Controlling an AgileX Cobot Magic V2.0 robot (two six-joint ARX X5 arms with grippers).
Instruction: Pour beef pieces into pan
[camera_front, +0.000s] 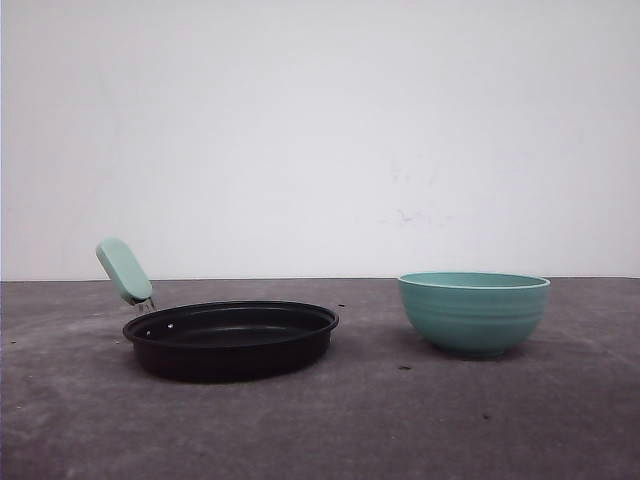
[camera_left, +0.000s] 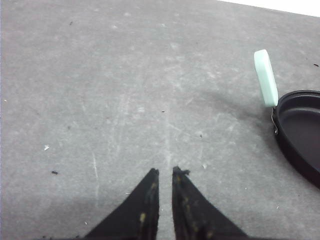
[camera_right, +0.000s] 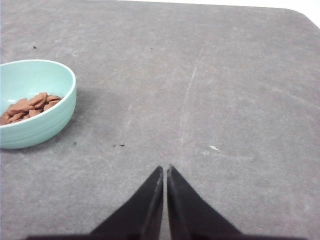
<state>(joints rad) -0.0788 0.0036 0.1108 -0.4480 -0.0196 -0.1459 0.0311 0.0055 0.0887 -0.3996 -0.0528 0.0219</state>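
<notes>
While both tools (camera_left: 165, 172) (camera_right: 165, 168) narrow, empty: beef pieces (camera_right: 28, 106) in bowl (camera_right: 45, 125), apart from rt tool.

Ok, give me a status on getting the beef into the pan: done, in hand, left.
Done: nothing. The beef pieces lie in the teal bowl, and the pan looks empty.
In hand: nothing. The left gripper and right gripper are shut, empty, over bare table.
Left: grasp the bowl, carry it to the pan, tip the beef in.
</notes>
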